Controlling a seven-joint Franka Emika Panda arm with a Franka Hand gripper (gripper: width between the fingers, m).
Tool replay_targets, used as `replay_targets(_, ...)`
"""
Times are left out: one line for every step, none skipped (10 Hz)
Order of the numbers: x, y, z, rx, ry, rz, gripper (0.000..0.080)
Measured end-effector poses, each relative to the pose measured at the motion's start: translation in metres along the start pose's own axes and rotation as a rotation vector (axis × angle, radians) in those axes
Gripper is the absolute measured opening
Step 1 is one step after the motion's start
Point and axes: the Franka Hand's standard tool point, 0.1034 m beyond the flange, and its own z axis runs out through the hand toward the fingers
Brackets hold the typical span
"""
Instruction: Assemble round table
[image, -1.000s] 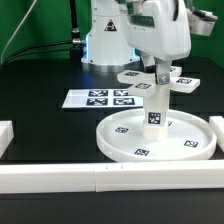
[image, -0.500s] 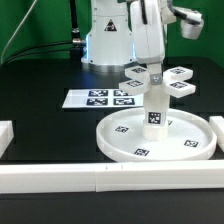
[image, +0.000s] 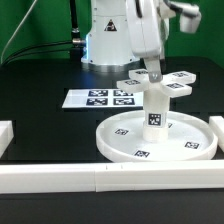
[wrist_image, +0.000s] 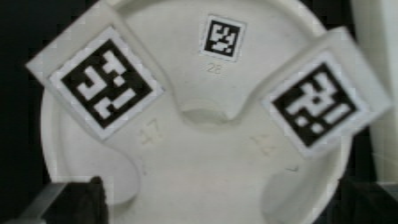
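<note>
In the exterior view, right of centre, the leg (image: 156, 108) stands upright in the disc (image: 122, 146), directly below the gripper (image: 152, 76), whose jaws look spread and empty.

Standing upright on the hub of the large white rimmed round plastic disc (image: 155, 139): the thick white cylindrical leg (image: 157, 110). Resting on top of that leg, right under the gripper (image: 155, 74): the white cross-shaped four-arm piece (image: 157, 83). Behind the disc, toward the exterior view's left, flat on the black table (image: 45, 120): the marker board (image: 102, 98). In front of the disc, along the table's near edge: long white border bars (image: 110, 180).
</note>
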Motion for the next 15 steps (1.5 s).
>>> replay_targets(-0.005, -0.001, -0.008, 0.002, -0.015, -0.04, 0.0648)
replay_targets(-0.004, 0.0, -0.006, 0.002, -0.015, -0.041, 0.0648)
replay_targets(-0.004, 0.0, -0.005, 0.0, -0.014, -0.047, 0.0649)
replay_targets(-0.005, 0.0, -0.005, -0.009, -0.009, -0.193, 0.0649)
replay_targets(-0.008, -0.001, -0.004, -0.028, -0.003, -0.348, 0.0649)
replay_targets(-0.011, -0.004, -0.005, -0.041, -0.004, -0.481, 0.0649)
replay_targets(-0.014, -0.006, -0.006, -0.054, -0.004, -0.608, 0.0649)
replay_targets(-0.016, -0.007, -0.005, -0.058, -0.002, -0.761, 0.0649)
replay_targets(-0.016, -0.006, -0.003, -0.061, -0.005, -0.835, 0.0649)
replay_targets(-0.016, -0.006, -0.003, -0.062, -0.006, -0.899, 0.0649)
replay_targets(-0.015, -0.006, -0.003, -0.062, -0.009, -0.984, 0.0649)
replay_targets(-0.015, -0.006, -0.003, -0.062, -0.011, -1.05, 0.0649)
replay_targets(-0.015, -0.007, -0.003, -0.064, -0.003, -1.153, 0.0649)
replay_targets(-0.015, -0.009, -0.004, -0.069, 0.022, -1.323, 0.0649)
replay_targets(-0.017, -0.01, -0.004, -0.088, 0.042, -1.467, 0.0649)
